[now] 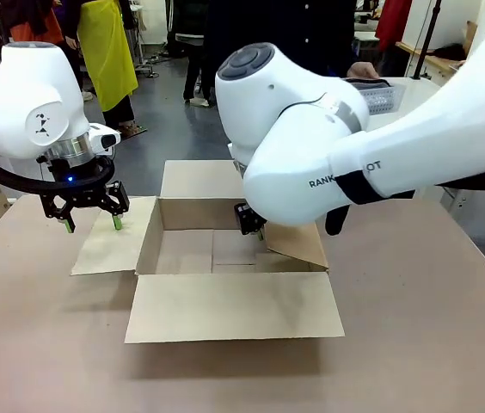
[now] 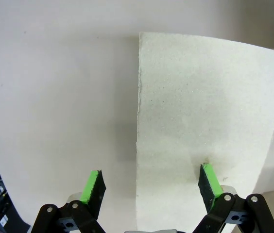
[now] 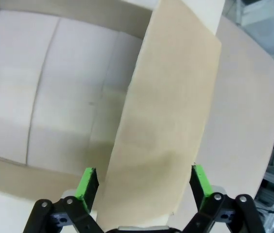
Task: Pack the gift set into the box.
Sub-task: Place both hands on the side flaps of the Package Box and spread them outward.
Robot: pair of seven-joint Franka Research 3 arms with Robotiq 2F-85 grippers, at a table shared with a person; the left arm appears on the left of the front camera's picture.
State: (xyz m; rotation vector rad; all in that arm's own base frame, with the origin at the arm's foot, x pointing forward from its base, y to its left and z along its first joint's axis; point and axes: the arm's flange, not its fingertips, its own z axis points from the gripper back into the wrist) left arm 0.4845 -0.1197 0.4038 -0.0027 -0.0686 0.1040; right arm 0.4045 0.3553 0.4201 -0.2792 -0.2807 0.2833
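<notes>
Left gripper (image 2: 150, 174): fingers apart, holding nothing, hanging over the outer edge of the left flap (image 2: 205, 97). One pad is over card, the other over bare table (image 2: 54, 97).

Right gripper (image 3: 143, 174): wide apart, straddling the raised right flap (image 3: 171, 121). I can't tell if either pad touches it.

Box (image 1: 234, 305): mid-table, open, front flap lying flat toward me.

Gift set (image 1: 386, 96): I can't make it out; behind the right arm (image 1: 311, 163) is a plastic basket, a person's hand (image 1: 363, 69) near it.

Print I can read: "RANK…OT" on that arm.

Open tabletop on the near side and to the right of the box.
</notes>
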